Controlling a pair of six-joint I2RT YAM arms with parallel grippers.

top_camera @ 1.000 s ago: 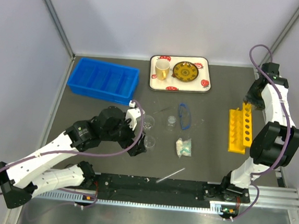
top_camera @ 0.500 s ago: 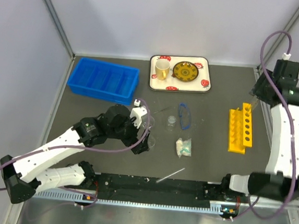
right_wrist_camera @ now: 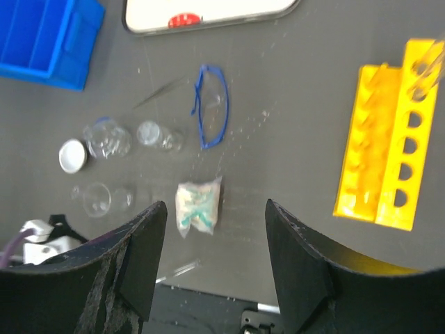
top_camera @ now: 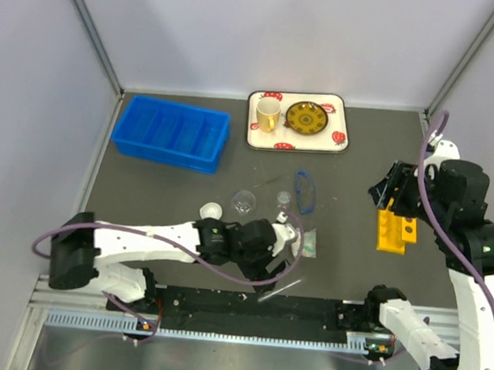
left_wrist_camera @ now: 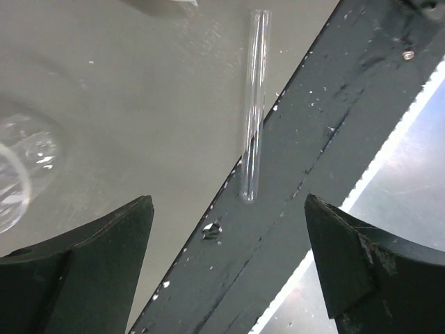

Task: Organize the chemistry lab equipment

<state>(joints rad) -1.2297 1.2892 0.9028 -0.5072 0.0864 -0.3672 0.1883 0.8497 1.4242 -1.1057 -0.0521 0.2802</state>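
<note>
Pincer on left arm (left_wrist_camera: 228, 209) gaping above tube (left_wrist_camera: 254, 104) at near worktop (left_wrist_camera: 104, 104) edge: centre, drop straight, pinch mid-length. Right pincer (right_wrist_camera: 215, 209) open, empty.

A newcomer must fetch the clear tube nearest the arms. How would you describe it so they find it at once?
Look to the black rail at the near edge of the scene. A thin clear tube lies slantwise there, just nearer than the white-and-teal packet. Nothing else has one end resting on the rail.
</note>
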